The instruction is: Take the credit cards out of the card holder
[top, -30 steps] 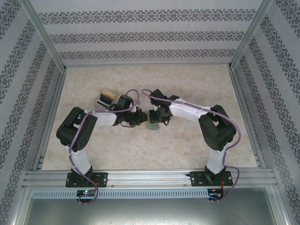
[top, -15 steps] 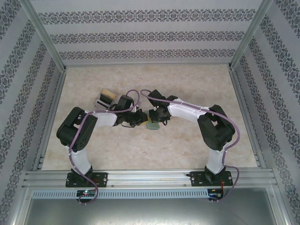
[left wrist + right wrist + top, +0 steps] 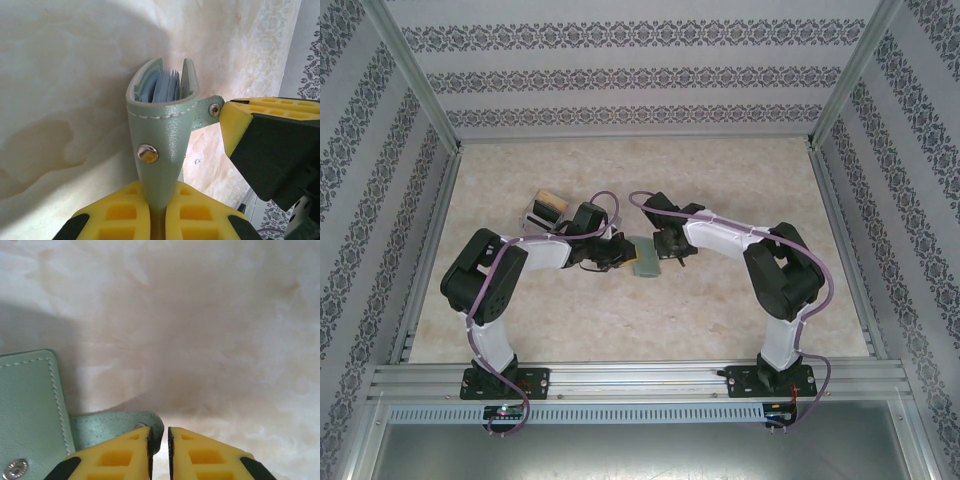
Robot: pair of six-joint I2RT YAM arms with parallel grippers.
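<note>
The left hand pinches the card holder [image 3: 646,262] and the right hand is beside its strap, near the middle of the surface [image 3: 740,180], well apart from every edge. From above, the holder is a small grey-green patch between the left hand [image 3: 613,252] and the right hand [image 3: 658,248], with no detail of the grip.

The left wrist camera gives that detail. The left hand's yellow fingers [image 3: 115,215] are pressed together on the folded spine, just below a metal snap [image 3: 148,153]. The holder gapes slightly at its far end, where pale blue layers [image 3: 162,89] are packed inside. Whether they are cards or pocket linings is unclear.

In the right wrist camera, the right hand's fingers are nearly together, with the tip of the closure strap [image 3: 117,427] just beyond the fingertips. A stitched outer panel lies to the left. Whether the holder touches the surface cannot be told.

A small box [image 3: 545,209] sits just beyond the left arm, toward the left edge. Bare surface stretches to the far and right edges, and toward the near edge between the arm bases.
</note>
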